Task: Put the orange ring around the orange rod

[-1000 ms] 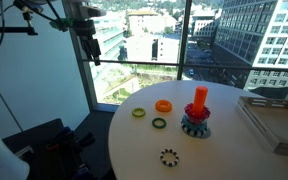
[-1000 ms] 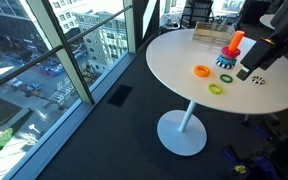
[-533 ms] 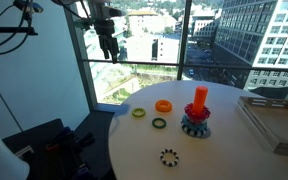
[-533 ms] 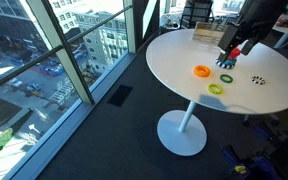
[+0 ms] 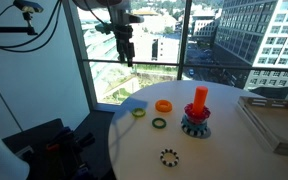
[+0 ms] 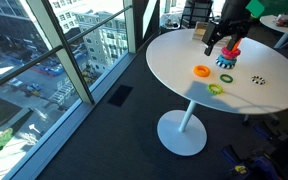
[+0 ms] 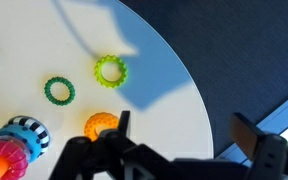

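The fingers (image 7: pixel 248 135) stand apart and empty at the wrist view's bottom edge, the orange ring (image 7: pixel 100 126) flat on the table (image 7: pixel 44 40) at lower left.

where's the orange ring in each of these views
In an exterior view: the orange ring is mid-frame, on the table's window side.
In an exterior view: it is upper right, on the white tabletop.
Wrist view: it is low, left of centre, partly behind the claw.
Shared landmark: the yellow-green ring, close by in all three.
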Controlling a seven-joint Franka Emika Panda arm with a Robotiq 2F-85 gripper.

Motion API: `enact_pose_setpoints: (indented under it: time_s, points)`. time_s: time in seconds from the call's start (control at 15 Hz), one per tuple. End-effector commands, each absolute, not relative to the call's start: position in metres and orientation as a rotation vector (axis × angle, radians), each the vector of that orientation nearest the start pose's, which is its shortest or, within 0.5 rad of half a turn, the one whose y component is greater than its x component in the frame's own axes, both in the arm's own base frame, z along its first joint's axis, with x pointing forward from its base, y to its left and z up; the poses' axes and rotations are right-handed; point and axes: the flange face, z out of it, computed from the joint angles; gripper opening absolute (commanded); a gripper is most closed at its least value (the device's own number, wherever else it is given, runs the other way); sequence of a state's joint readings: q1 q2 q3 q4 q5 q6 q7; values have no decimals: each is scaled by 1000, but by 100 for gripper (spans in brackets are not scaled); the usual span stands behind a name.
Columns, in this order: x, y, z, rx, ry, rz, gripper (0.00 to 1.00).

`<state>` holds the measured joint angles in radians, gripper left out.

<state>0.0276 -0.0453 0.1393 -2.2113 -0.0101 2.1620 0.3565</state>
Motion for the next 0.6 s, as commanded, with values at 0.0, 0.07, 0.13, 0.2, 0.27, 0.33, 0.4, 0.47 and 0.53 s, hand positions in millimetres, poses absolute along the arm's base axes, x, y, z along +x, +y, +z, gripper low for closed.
enact_pose_setpoints:
  time_s: [0.0, 0.07, 0.13, 0.2, 0.27, 0.33, 0.4, 0.47, 0.53]
  points:
    - [539, 69, 396, -3149, 390, 42, 100]
    - [543, 63, 394, -3146, 413, 44, 100]
    - [546, 56, 391, -3143, 438, 47, 100]
    - [549, 50, 390, -3143, 463, 44, 100]
    - [551, 43, 388, -3146, 490, 38, 100]
    - [552, 37, 386, -3149, 513, 37, 100]
    - [553, 30, 385, -3152, 544, 34, 100]
    - [554, 23, 384, -3157, 576, 27, 100]
    - [554, 18, 384, -3158, 601, 22, 100]
